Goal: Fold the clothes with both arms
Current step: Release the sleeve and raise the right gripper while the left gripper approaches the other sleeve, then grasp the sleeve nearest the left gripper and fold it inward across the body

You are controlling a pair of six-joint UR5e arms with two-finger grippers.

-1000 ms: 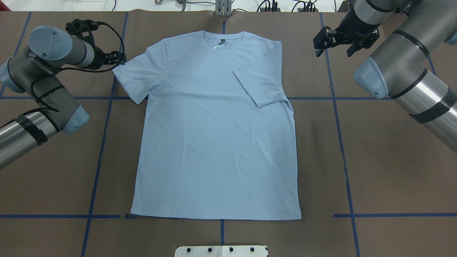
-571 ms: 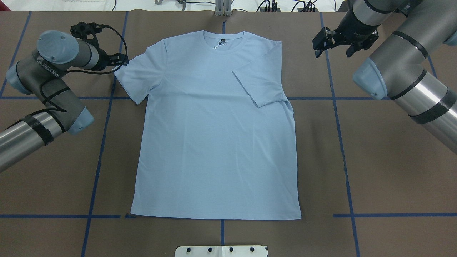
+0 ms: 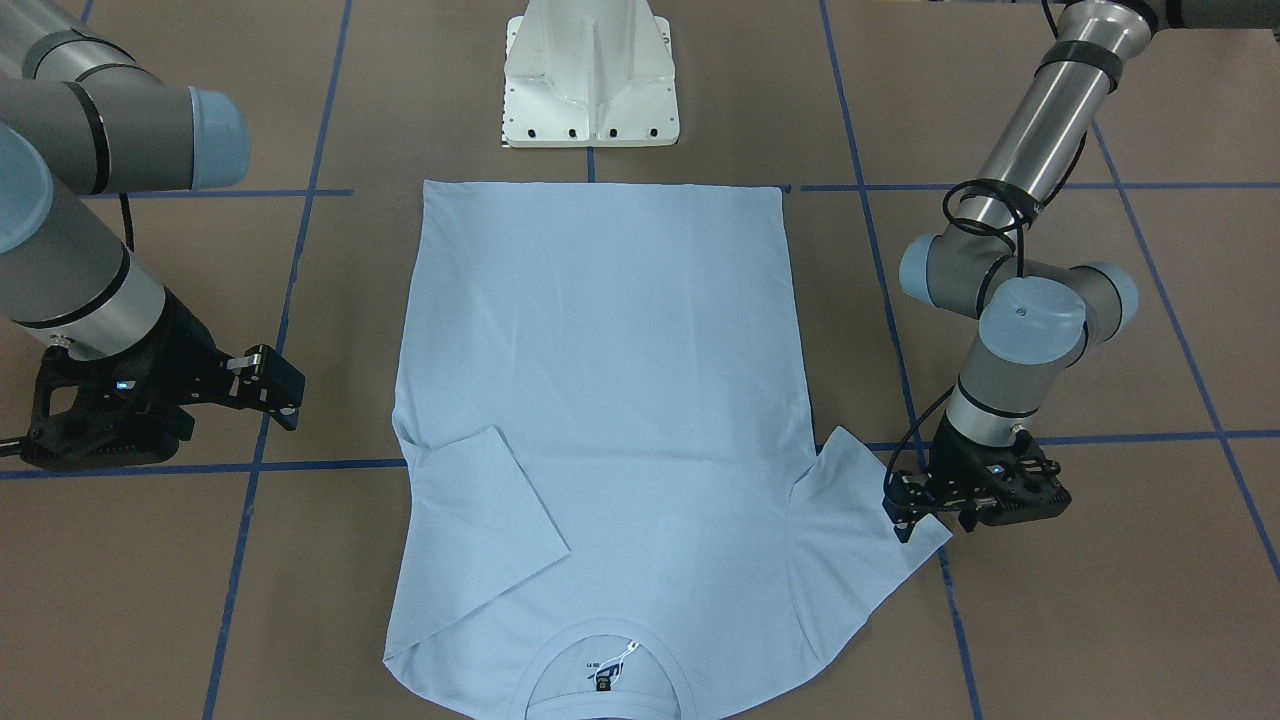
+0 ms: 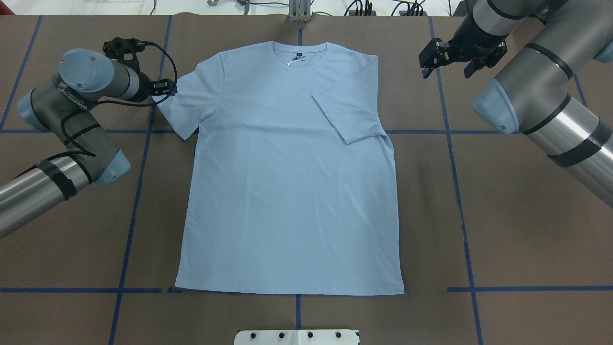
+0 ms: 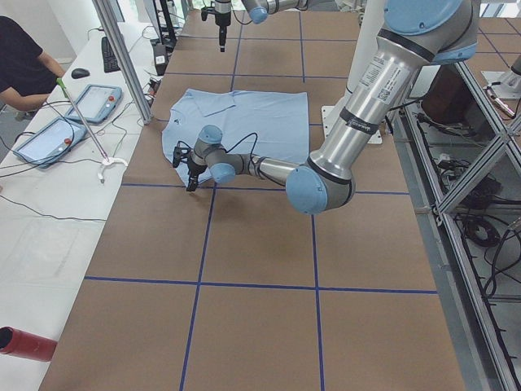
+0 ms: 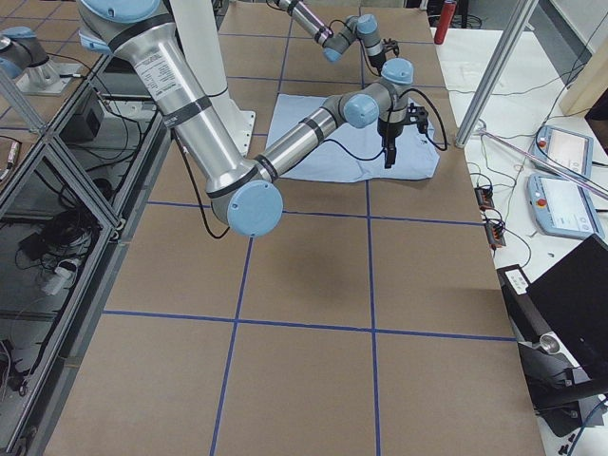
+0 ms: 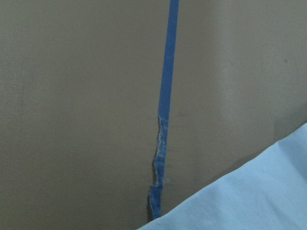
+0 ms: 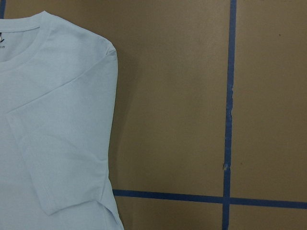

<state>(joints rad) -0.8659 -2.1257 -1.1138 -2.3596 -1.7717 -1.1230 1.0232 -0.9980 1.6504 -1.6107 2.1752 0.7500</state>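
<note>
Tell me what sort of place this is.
Probably a robotics lab: left arm and right arm flank a T-shirt on a table gridded with blue tape; touchscreen pads on a side bench.

The brown table [image 4: 527, 215], gridded with blue tape [image 4: 130, 230], carries a flat pale-blue T-shirt [image 4: 287, 191].

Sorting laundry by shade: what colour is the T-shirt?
The T-shirt is pale light blue, clearest in the overhead exterior view.

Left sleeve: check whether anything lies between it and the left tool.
Nothing visible does. The left tool sits right at the outer edge of the left sleeve; only brown table surface and blue tape lines show beside it.
</note>
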